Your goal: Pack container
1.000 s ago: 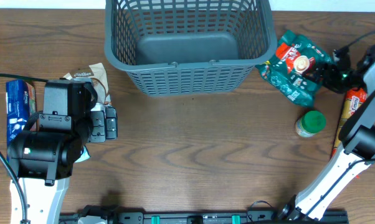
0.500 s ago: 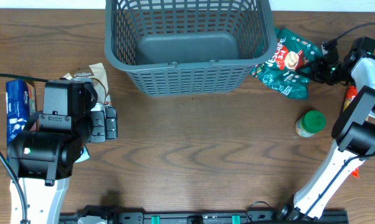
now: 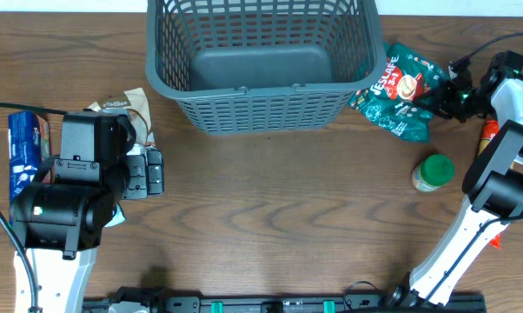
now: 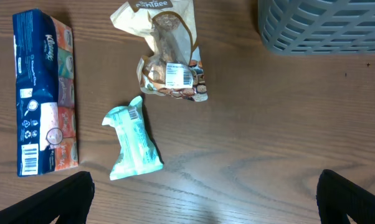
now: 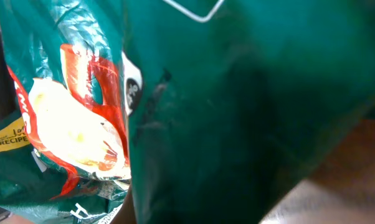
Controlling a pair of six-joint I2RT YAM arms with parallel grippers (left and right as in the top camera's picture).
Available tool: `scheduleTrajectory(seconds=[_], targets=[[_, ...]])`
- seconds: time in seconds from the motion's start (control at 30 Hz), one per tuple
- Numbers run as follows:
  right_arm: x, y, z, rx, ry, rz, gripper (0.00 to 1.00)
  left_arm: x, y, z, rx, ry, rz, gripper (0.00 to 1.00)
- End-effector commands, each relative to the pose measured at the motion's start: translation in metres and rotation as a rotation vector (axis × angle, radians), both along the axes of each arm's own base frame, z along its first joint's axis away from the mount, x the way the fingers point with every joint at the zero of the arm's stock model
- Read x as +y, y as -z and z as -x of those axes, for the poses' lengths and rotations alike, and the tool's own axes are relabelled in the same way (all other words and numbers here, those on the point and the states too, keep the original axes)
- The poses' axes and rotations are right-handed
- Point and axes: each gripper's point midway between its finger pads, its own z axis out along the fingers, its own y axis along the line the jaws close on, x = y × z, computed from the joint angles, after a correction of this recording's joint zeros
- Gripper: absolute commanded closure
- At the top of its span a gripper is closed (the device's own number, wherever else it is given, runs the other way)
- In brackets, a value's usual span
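The container (image 3: 261, 65), a large dark grey lattice basket, stands at the back centre with nothing in it; its corner (image 4: 324, 25) shows in the left wrist view. A green snack packet (image 3: 399, 91) lies against the basket's right wall, and my right gripper (image 3: 453, 94) is shut on its right edge. That green packet (image 5: 194, 106) fills the right wrist view and hides the fingers. My left gripper (image 4: 203, 205) hangs wide open over bare wood at the left, with nothing between its fingers (image 4: 56, 202).
Under the left arm lie a blue tissue pack (image 4: 44, 93), a brown packet (image 4: 169, 56) and a small teal packet (image 4: 132, 140). A green-lidded jar (image 3: 433, 172) stands near the right arm. A red-orange item (image 3: 492, 139) lies half hidden under that arm.
My right gripper shut on the green packet and drew it up and left against the basket; over the last half second it barely moved. The left arm stayed still.
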Motion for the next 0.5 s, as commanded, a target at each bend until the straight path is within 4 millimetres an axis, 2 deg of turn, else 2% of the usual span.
scheduleTrajectory(seconds=[0.0,0.13,0.27,0.37,0.47], targets=[[-0.023,-0.019,0.009,0.038,0.040,0.184,0.99,0.002,-0.002,0.000,-0.003,-0.008,-0.003,0.01],[-0.034,-0.079,0.002,-0.082,0.066,0.285,0.98,0.002,-0.002,0.000,-0.003,-0.008,-0.003,0.01],[-0.043,-0.138,0.003,-0.191,0.099,0.389,0.98,0.002,-0.002,0.000,-0.003,-0.008,-0.003,0.01],[-0.044,-0.163,0.007,-0.237,0.106,0.429,0.98,0.002,-0.002,0.000,-0.004,-0.008,-0.003,0.02],[-0.043,-0.180,0.010,-0.268,0.108,0.442,0.98,0.002,-0.002,0.000,-0.003,-0.008,-0.003,0.01]])
